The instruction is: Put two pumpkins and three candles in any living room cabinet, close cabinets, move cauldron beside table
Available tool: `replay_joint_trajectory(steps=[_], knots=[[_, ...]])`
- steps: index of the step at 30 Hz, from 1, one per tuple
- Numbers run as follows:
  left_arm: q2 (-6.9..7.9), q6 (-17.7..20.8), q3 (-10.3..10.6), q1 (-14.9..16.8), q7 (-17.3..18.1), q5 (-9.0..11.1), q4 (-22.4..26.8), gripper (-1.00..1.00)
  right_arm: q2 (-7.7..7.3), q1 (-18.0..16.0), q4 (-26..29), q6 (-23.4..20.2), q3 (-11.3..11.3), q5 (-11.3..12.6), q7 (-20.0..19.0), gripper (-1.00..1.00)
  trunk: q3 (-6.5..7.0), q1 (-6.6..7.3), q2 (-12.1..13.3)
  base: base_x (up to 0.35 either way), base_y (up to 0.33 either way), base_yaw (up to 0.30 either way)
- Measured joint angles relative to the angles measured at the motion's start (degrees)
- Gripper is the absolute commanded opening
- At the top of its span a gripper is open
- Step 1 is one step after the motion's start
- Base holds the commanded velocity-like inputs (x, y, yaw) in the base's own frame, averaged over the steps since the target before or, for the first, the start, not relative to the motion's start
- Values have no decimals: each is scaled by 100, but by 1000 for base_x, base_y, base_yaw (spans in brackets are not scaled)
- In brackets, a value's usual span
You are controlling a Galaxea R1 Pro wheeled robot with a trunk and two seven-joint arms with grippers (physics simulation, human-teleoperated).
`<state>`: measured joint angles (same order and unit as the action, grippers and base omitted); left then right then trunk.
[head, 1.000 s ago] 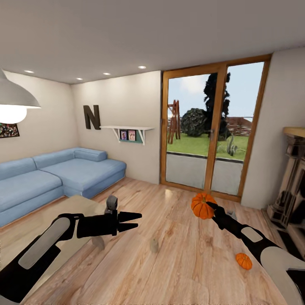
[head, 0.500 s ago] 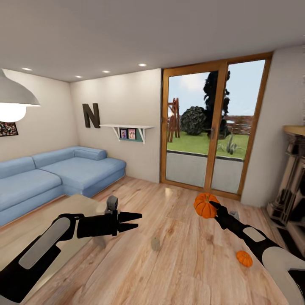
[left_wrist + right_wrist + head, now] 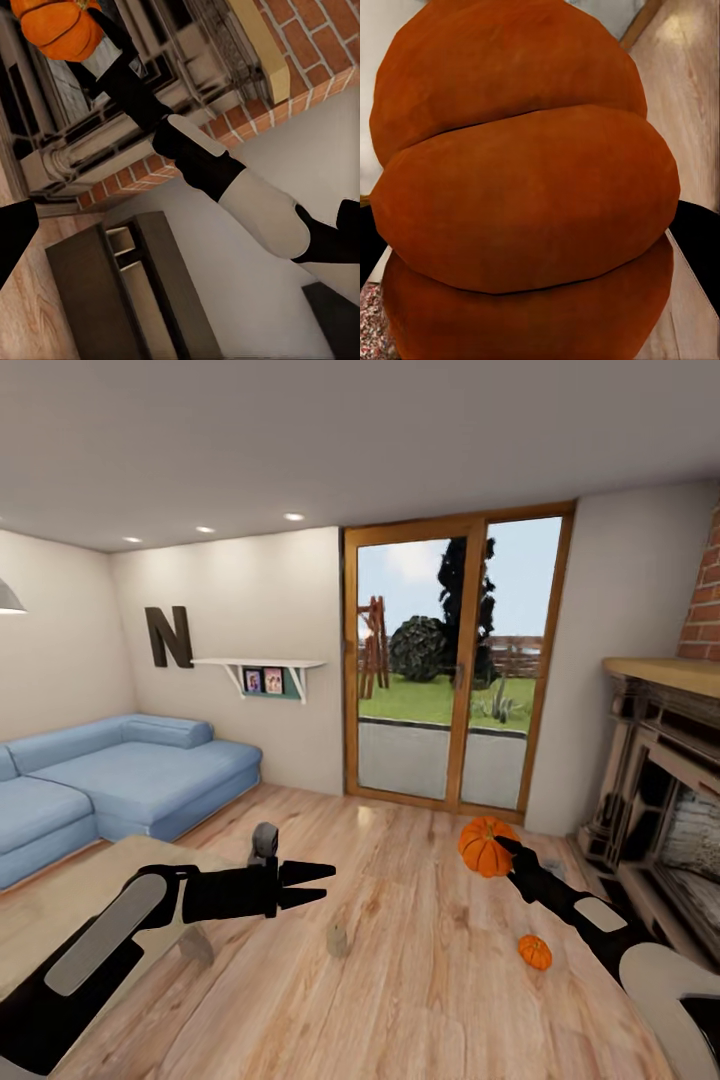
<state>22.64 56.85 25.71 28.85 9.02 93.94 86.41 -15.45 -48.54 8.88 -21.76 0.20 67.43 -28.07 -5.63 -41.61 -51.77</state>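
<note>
Carrying a pumpkin (image 3: 485,847) in its right gripper (image 3: 497,847), the robot stood in the living room facing the glass door (image 3: 450,665), with the fireplace (image 3: 665,780) off to its right. The right fingers were closed around the pumpkin, which was held up in the air over the wood floor (image 3: 420,960); in the right wrist view its orange ribs sat right against the lens. The left gripper (image 3: 318,883) reached forward over the floor with nothing in it, its two fingers apart.

A second pumpkin (image 3: 535,952) lay on the floor near the right forearm. One candle (image 3: 338,941) stood on the floor ahead of the left arm, and another tan shape (image 3: 197,946), likely a candle too, showed beside the table (image 3: 60,900) under the left arm. In the left wrist view a dark cabinet (image 3: 112,289) with a light drawer pulled out stood past the fireplace.

Judging by this, the step in hand was ferrying the first pumpkin to storage. The next move would call for turning toward that cabinet, bringing the right arm over the open drawer and letting go low enough that the round pumpkin does not roll out.
</note>
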Motion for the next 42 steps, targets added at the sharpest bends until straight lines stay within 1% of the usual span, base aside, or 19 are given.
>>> replay_joint_trajectory(steps=[15, 21, 33, 38, 42], knots=[[5, 1, -27, 0, 5, 0, 9, 100, 0, 0, -3, 11, 17, -13, 2, -100, 59, 0, 0, 0, 0, -271], [5, 1, -26, 0, 5, 0, 9, 100, -1, 1, -3, 17, -75, -4, 1, -100, 82, 0, 0, 0, 0, -271], [6, 1, -31, 0, 5, 0, 9, 100, -1, 1, -3, 23, -88, -7, 1, -100, 129, 0, 0, 0, 3, -271], [7, 0, -36, 2, 5, -2, 9, 100, -1, 0, 2, 18, -120, 21, -6, -100, 147, 2, 0, 106, 123, -250], [7, 0, -39, 1, 5, -3, -4, 100, -1, 0, 9, 31, -120, 22, -26, -100, 151, 3, 0, 217, 193, -66]])
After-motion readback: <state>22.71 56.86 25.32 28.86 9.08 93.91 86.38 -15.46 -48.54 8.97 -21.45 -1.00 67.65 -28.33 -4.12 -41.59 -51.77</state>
